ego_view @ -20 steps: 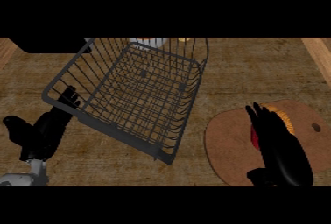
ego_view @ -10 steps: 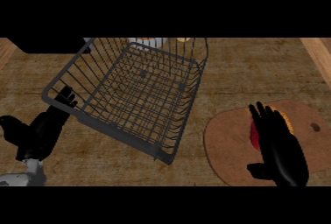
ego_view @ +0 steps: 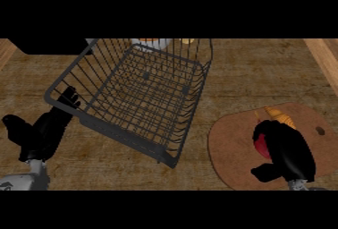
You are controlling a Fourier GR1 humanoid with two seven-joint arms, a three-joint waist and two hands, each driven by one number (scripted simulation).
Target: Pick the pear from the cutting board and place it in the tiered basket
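— Right hand (ego_view: pixel 290 152)?
— Over the cutting board (ego_view: pixel 231 150), fingers curled down round the red pear (ego_view: pixel 261 146), thumb sticking out on the near side.
— And the pear, exactly?
— On the board, under those fingers, peeking out at that hand's left. Orange item (ego_view: pixel 280 117) just beyond the fingertips.
— Left hand (ego_view: pixel 46 129)?
— Open, fingers straight, just beside the tiered basket (ego_view: pixel 112 130) rim. Basket off to its right, well apart from the right hand.
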